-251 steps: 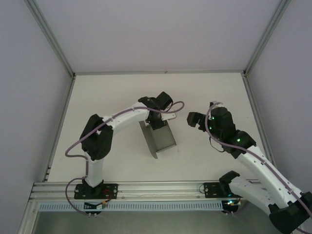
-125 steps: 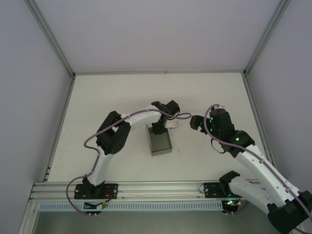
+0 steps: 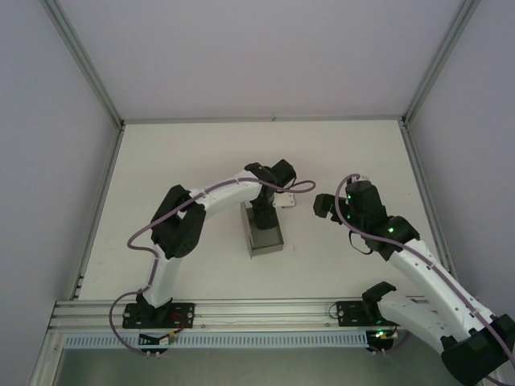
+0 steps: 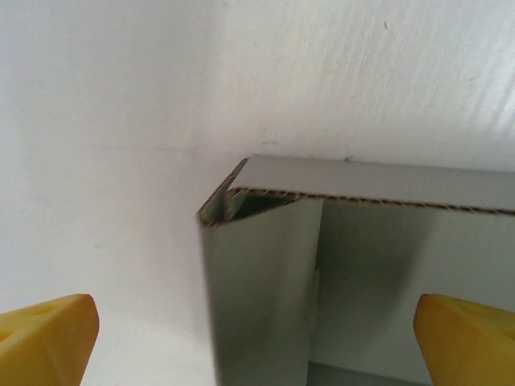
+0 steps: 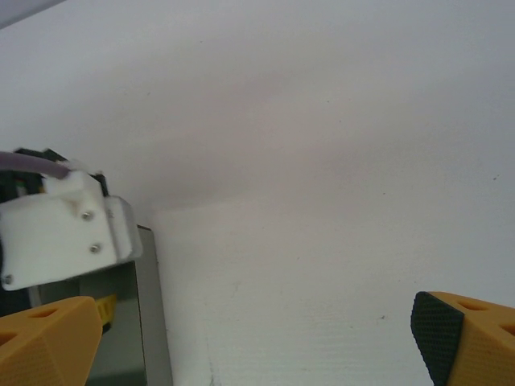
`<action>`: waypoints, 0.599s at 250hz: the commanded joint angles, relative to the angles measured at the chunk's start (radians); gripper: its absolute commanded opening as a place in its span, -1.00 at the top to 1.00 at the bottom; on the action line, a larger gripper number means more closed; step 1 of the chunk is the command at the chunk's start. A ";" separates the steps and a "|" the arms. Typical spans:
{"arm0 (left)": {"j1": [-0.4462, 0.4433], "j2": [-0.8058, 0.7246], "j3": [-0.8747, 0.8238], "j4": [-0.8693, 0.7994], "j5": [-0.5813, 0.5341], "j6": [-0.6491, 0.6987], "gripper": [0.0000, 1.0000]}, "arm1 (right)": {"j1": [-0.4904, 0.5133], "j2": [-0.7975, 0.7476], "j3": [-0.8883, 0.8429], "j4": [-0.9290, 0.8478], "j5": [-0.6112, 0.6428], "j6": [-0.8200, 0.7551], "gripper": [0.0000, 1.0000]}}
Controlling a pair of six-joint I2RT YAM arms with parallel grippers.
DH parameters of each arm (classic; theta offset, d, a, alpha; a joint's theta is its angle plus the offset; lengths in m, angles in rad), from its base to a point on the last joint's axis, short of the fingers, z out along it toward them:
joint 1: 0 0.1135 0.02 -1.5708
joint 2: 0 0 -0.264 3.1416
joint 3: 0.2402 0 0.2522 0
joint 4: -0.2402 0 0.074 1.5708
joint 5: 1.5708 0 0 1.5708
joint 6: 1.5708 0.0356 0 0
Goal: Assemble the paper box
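Open-topped grey paper box point(image 3: 266, 239) in the middle of a white table point(image 3: 177, 161)
The left gripper point(image 3: 262, 211) hangs over the box's far end, fingers spread wide either side of one corner, seemingly not touching it; to the right, the right gripper point(image 3: 323, 204) hovers apart from the box, also spread wide

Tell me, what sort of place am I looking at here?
Probably a robotics lab test cell: a white table boxed in by plain walls and aluminium framing, a left arm and right arm bolted to its near rail, one grey paper box between them.
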 commanded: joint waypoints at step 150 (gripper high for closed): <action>0.394 -0.773 -0.521 0.428 -0.033 -1.032 -1.00 | -0.012 0.735 0.494 -0.029 -0.743 -1.340 -0.92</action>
